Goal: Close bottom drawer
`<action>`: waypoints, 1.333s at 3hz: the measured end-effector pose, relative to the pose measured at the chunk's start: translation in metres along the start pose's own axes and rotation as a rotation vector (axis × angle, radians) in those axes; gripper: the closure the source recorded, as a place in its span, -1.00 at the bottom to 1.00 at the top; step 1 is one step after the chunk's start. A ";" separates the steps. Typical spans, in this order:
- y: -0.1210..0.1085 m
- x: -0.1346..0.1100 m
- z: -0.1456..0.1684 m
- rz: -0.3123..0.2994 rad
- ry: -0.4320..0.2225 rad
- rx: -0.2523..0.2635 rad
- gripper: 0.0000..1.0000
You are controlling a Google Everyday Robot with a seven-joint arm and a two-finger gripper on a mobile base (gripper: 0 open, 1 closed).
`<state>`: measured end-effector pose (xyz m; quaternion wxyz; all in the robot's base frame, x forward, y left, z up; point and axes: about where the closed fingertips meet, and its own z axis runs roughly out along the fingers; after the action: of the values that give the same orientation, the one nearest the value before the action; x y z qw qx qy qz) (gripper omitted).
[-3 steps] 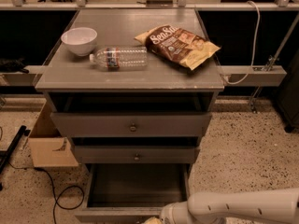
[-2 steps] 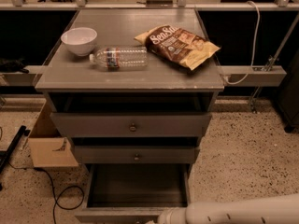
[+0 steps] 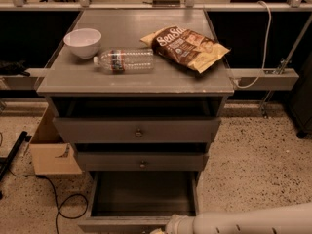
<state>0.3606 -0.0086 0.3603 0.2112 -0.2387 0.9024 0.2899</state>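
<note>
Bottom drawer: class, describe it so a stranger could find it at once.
Find the grey cabinet with a bowl, bottle and snack bag on top. The bottom drawer is the lowest of its three, by the floor. Only it is pulled far out, showing its bare inside, with the tool at its front edge.

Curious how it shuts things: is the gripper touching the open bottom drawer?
Cannot tell. In the camera view the gripper sits at the front edge of the bottom drawer, but the picture's lower border cuts off any contact.
</note>
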 end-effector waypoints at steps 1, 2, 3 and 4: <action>-0.001 0.001 0.000 -0.019 -0.014 0.036 -1.00; 0.032 0.022 0.002 -0.164 -0.002 0.064 -1.00; 0.043 0.041 -0.001 -0.306 -0.006 0.116 -1.00; 0.059 0.055 0.001 -0.426 -0.018 0.157 -1.00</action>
<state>0.2845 0.0179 0.3560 0.2936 -0.4042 0.8495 0.1699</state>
